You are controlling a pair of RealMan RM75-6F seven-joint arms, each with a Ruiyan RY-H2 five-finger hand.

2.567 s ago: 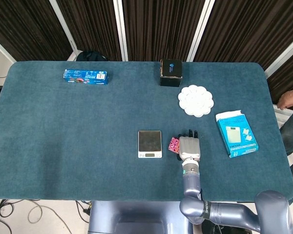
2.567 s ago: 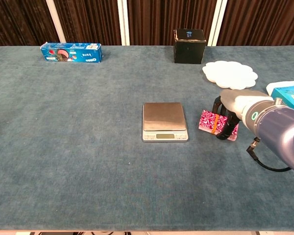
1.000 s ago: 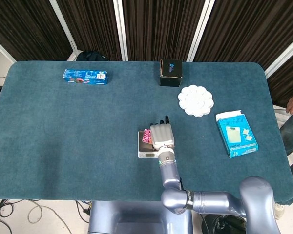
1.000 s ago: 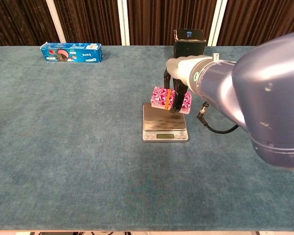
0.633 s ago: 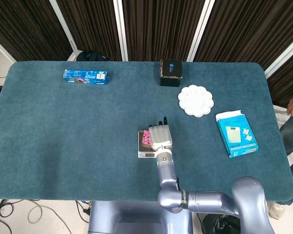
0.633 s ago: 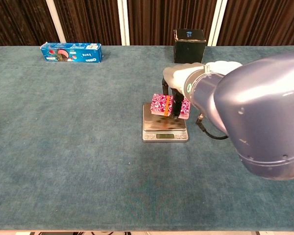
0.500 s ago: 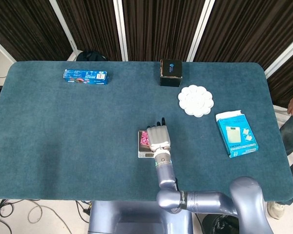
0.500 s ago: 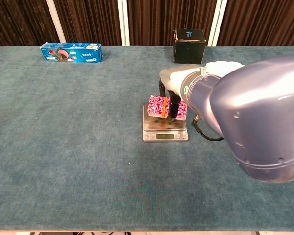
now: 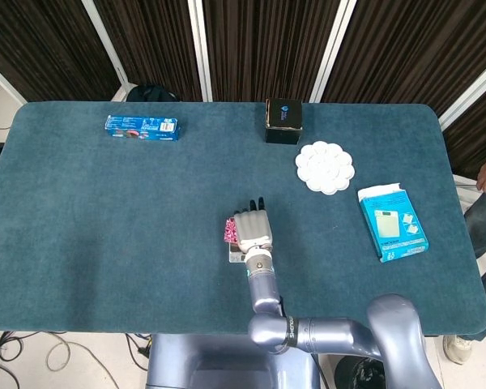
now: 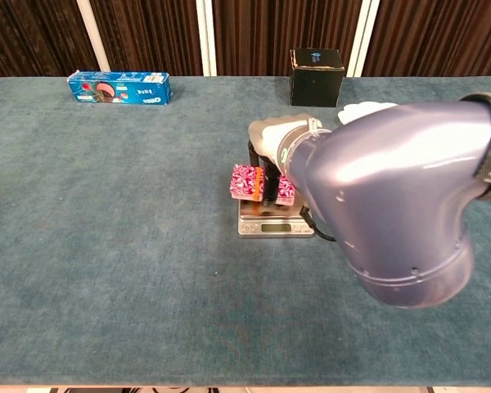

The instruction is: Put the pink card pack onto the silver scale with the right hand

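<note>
Pink card pack (image 10: 254, 183), grasped by the right hand (image 10: 269, 144), sits low over the silver scale (image 10: 276, 219), overhanging its left edge.

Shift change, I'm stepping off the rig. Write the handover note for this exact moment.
Right hand: grips the pink card pack and holds it over the silver scale; the pack's left end overhangs the scale's left edge.
Left hand: not in view.
Done: pack picked up and carried to the scale.
Left: whether the pack touches the platform cannot be told. Probably shift it right to centre it, set it down, release, withdraw the hand.
</note>
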